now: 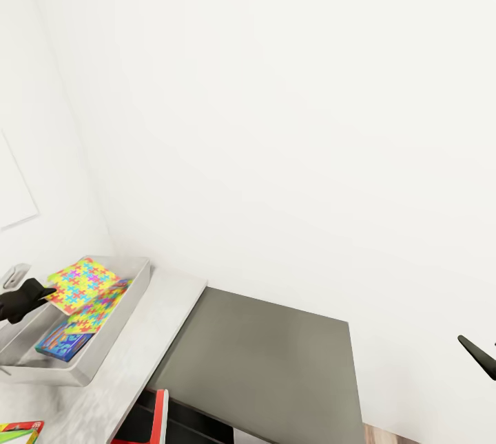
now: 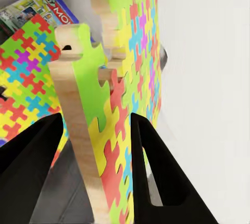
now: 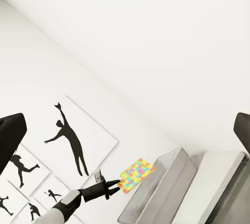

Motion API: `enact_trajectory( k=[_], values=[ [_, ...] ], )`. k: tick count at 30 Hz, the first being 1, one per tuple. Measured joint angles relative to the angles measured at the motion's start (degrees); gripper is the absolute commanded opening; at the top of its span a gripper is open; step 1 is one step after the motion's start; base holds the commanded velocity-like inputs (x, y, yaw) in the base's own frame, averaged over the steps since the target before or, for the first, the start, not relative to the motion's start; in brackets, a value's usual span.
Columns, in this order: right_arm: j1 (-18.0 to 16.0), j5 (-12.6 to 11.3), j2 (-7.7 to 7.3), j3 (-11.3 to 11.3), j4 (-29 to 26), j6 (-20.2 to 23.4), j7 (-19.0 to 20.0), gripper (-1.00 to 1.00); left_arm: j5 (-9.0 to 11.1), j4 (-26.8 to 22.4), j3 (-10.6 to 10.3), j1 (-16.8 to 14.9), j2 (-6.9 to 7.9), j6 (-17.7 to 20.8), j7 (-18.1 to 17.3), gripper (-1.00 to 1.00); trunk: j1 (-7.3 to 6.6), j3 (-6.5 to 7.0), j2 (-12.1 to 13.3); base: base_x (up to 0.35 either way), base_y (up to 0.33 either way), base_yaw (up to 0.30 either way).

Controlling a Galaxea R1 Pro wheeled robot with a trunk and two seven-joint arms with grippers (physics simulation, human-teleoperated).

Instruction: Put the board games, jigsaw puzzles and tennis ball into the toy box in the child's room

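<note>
The toy box [image 1: 131, 292] serves as the landmark: a shallow light-grey bin sitting on the pale mottled table [image 1: 148, 347] against the white wall. At its far-left side the left gripper [image 1: 48, 290] pinches a jigsaw puzzle [image 1: 81, 283], a thin square of bright interlocking pieces, by one edge and holds it tilted above the box's open top. In the left wrist view the two black fingers [image 2: 161, 177] press on either face of the wooden-edged puzzle [image 2: 117, 125]. Inside the box, beneath the held square, lies a second multicoloured puzzle [image 1: 96, 312], and beside it, towards the box's near wall, a blue board game [image 1: 62, 344]. A Monopoly box [image 2: 36, 8] lies in the box beyond the puzzles in the left wrist view. In front of the box, at the table's near edge, a green-and-red game box corner [image 1: 19, 431] pokes into view. To the right of the box, past the table's end, stands a lower dark-grey side desk [image 1: 275, 361]. Far right of that, the right gripper [image 1: 482, 356] hangs in the air, its fingers spread apart with nothing between them.
</note>
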Motion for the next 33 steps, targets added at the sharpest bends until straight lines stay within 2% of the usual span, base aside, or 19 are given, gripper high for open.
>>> enact_trajectory(
  k=[5,13,24,27,28,33],
  values=[
    [0.0,0.0,0.01,0.0,0.1,0.0,0.0,1.0,0.0,0.0,1.9,0.0,-0.37,-1.7,5.6,-1.0,0.0,0.0,0.0,0.0,0.0,0.0],
    [0.0,0.0,0.04,0.0,0.0,0.0,0.0,1.0,0.7,0.0,2.4,0.0,-1.45,-4.6,11.0,-1.0,0.0,0.0,0.0,0.0,0.0,0.0],
    [0.0,0.0,0.0,-0.1,-0.1,0.0,0.0,1.0,0.8,0.0,2.4,-0.1,-4.99,-6.4,15.0,-1.0,0.0,-0.06,0.0,0.0,0.0,0.0],
    [0.0,0.0,-0.02,0.0,-0.1,0.0,-0.1,1.0,0.8,0.0,2.4,-0.7,-5.98,-7.3,16.3,-1.0,0.0,-0.21,0.0,0.0,0.0,0.0],
    [0.0,0.0,-0.04,0.0,-0.1,0.0,-0.1,1.0,1.0,0.0,2.4,-1.5,-6.7,-7.7,17.8,-1.0,0.0,-0.28,0.0,0.0,0.0,0.0],
    [0.0,0.0,-0.09,0.0,-0.1,0.0,-0.1,1.0,0.8,0.0,2.3,-2.4,-7.45,-8.4,20.8,-1.0,0.0,-0.7,0.0,0.0,0.0,0.0]
  ],
)
